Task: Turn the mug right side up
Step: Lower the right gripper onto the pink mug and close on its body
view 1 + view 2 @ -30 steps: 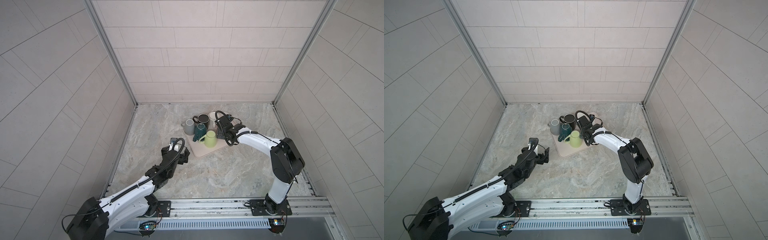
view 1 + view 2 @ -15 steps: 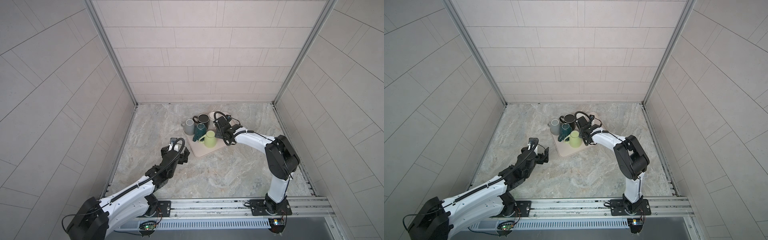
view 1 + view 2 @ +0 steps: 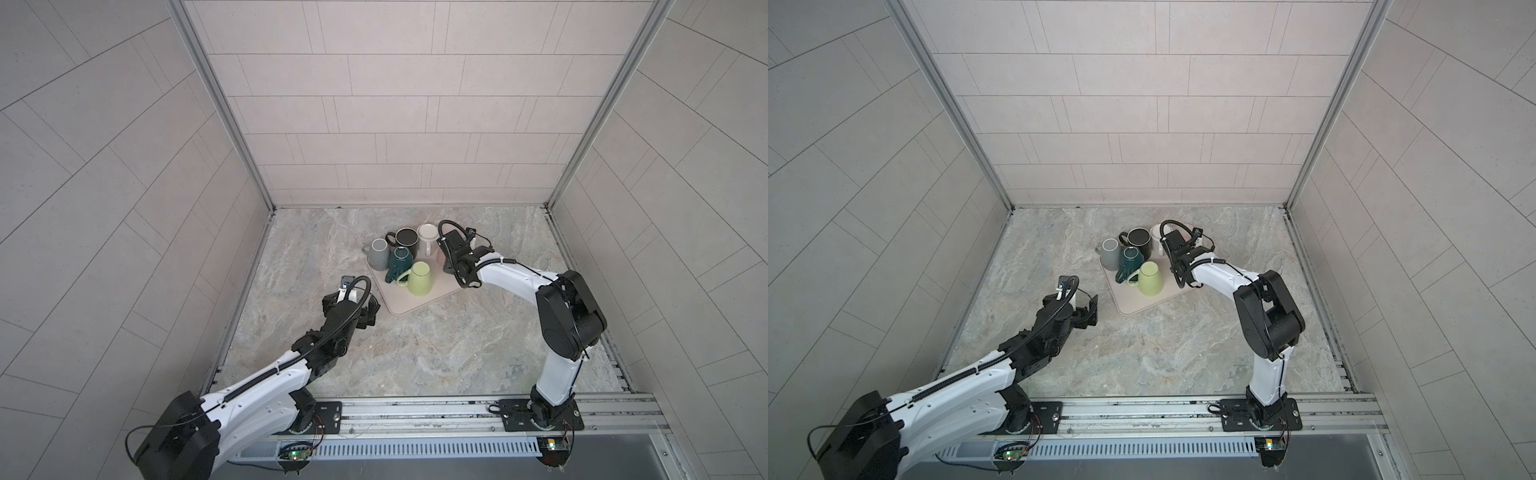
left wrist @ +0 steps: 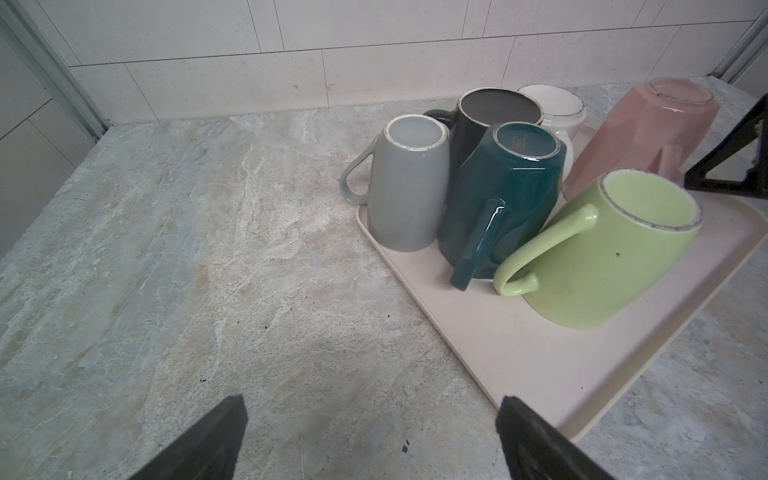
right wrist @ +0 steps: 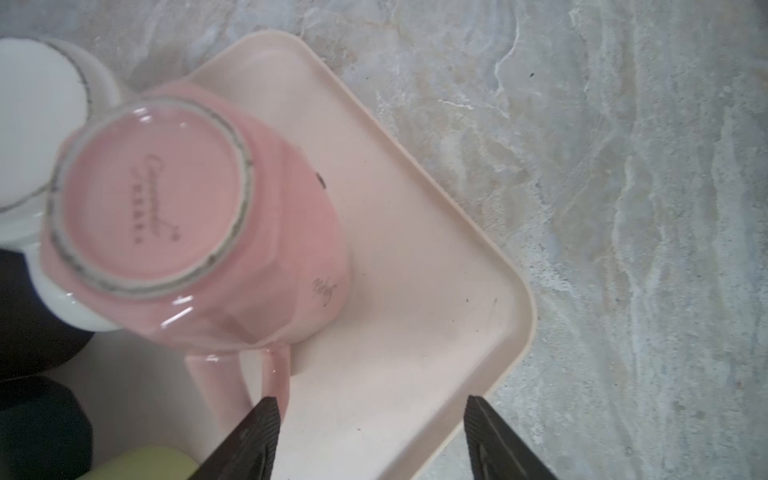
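Since a second ago right gripper [image 3: 569, 307] has shifted a little to the right. On counter [image 5: 623, 208]: tray [image 5: 415, 332]; pink mug [image 5: 199, 232] upside down on it, handle just beside one finger of right pincer [image 5: 370, 407], jaws apart, empty; left pincer [image 4: 370, 401] wide apart too.

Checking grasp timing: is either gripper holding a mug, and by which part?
Nothing is held. The right gripper is open by the pink mug, near its handle; the left gripper is open.
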Tool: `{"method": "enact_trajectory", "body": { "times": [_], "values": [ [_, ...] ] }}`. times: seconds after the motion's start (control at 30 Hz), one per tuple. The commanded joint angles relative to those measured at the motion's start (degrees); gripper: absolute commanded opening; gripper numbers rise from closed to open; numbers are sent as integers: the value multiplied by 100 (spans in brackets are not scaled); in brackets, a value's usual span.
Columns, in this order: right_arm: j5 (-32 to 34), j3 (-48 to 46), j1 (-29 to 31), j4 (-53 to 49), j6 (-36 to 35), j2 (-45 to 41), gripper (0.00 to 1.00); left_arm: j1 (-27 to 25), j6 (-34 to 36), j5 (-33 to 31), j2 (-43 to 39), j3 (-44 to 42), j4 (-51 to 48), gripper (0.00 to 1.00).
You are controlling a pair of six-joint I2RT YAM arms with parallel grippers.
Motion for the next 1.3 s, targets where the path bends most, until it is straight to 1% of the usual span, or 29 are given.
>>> {"method": "enact_trajectory", "body": {
  "times": [0.0, 0.07, 0.27, 0.4, 0.7, 0.73, 0.8, 0.87, 0.97, 1.1, 1.27],
  "values": [
    [-143, 115, 82, -238, -293, -225, 70, -36, 53, -82, 18, -31, 154, 100],
    [-334, 303, 122, -363, -433, -167, 66, -35, 55, -77, 42, -24, 170, 100],
    [-625, 544, 197, -410, -562, 47, 65, -37, 50, -32, 116, -2, 172, 100],
    [-644, 870, 204, -567, -581, 278, 65, -42, 46, -41, 110, -15, 189, 100],
    [-548, 1134, 154, -609, -429, 745, 64, -43, 72, -76, 97, -19, 180, 100],
    [-548, 1134, 145, -607, -415, 768, 62, -38, 72, -72, 93, -17, 180, 100],
    [-577, 1112, 130, -609, -403, 796, 48, -41, 72, -88, 85, -22, 172, 100],
    [-585, 1092, 118, -610, -409, 781, 47, -51, 72, -99, 87, -22, 181, 100],
    [-523, 1072, 93, -575, -470, 781, 43, -44, 89, -118, 85, -16, 173, 100],
    [-376, 1086, 57, -653, -569, 740, 43, -36, 99, -123, 49, -24, 155, 100],
    [-400, 1011, -34, -665, -607, 715, 43, -47, 86, -100, 42, -24, 150, 100]
  ]
}}
